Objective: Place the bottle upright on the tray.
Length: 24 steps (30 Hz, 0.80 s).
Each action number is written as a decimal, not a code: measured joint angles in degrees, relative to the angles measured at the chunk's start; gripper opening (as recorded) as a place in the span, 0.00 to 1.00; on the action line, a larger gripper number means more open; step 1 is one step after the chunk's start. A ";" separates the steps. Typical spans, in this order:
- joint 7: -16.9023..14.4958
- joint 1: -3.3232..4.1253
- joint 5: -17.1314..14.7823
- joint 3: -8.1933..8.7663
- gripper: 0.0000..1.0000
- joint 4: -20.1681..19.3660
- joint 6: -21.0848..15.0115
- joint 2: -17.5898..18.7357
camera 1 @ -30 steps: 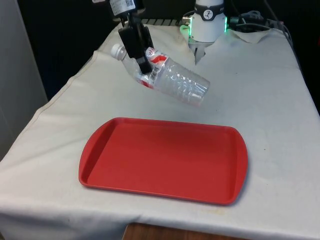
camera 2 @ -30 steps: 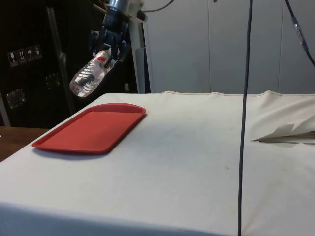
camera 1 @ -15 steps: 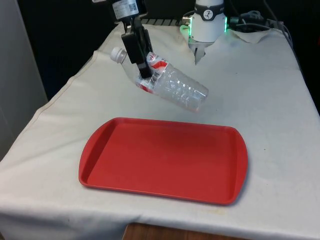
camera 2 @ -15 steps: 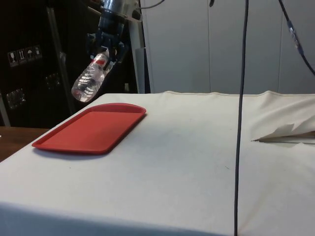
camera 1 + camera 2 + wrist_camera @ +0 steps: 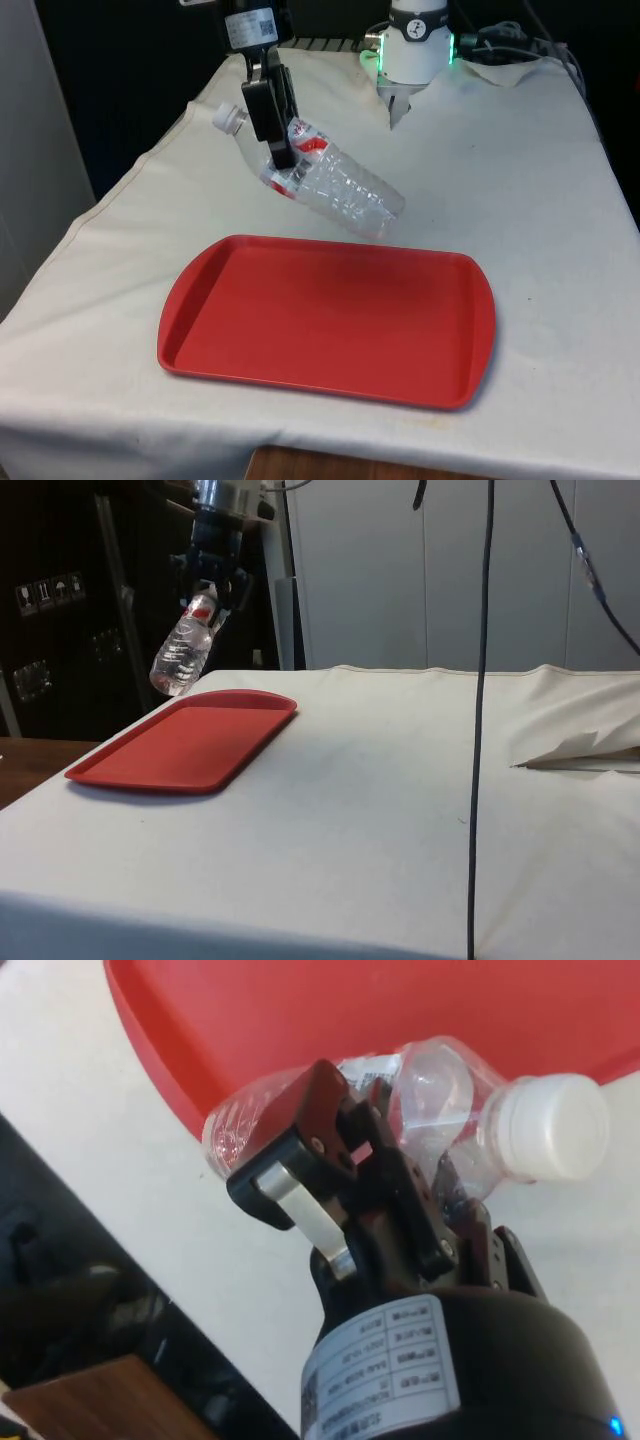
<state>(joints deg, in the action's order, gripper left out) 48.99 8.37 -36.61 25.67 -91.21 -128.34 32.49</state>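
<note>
Bottle [image 5: 325, 185] tipped steeper than before, base lower, hand [image 5: 278, 130] clenched round its label, above red tray [image 5: 200, 290]

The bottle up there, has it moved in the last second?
Yes. In the front view, the bottle has sunk closer to the tray and drifted slightly toward the front view's left, tipping steeper in the end effector.

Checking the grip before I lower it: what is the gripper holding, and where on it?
The gripper holds the clear plastic bottle at its upper part, by the red label just below the neck. The bottle hangs tilted, base lowest, above the red tray.
</note>
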 measured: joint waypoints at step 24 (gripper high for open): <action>1.32 0.00 2.64 0.11 0.18 2.98 -2.35 4.87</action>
<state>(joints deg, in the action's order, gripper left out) 50.31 8.37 -33.98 25.78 -88.24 -130.69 37.36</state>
